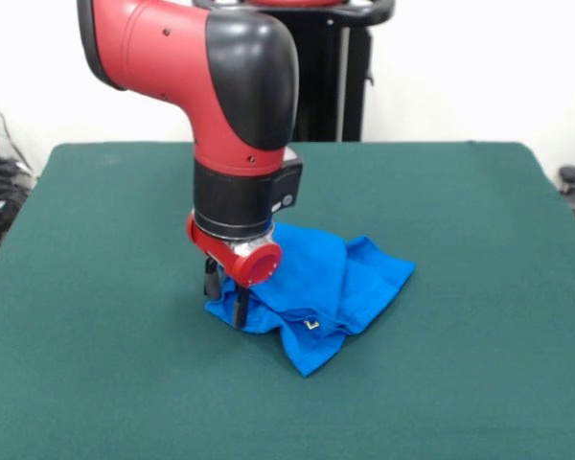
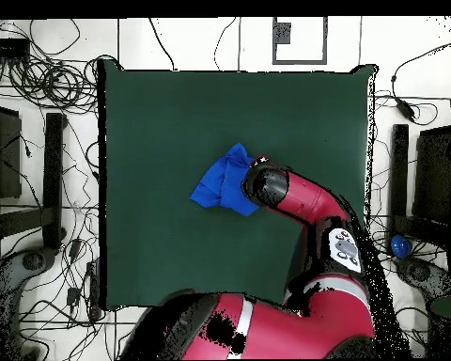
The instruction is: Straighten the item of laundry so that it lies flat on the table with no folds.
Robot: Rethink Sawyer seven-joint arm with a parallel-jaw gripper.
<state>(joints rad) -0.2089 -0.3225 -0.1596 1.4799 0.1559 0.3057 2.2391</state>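
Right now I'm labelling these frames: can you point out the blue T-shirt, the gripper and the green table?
blue T-shirt [image 1: 350,278]: front view, crumpled middle of the cloth.
gripper [image 1: 226,292]: front view, between the dark fingertips at the shirt's edge.
green table [image 2: 173,122]: overhead view, bare felt top.

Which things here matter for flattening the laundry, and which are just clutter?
Job:
- blue shirt, crumpled with folds
- green table it lies on
- tool, down at the shirt's edge

Lying about:
- cables on the floor beside the table
- blue ball on the floor
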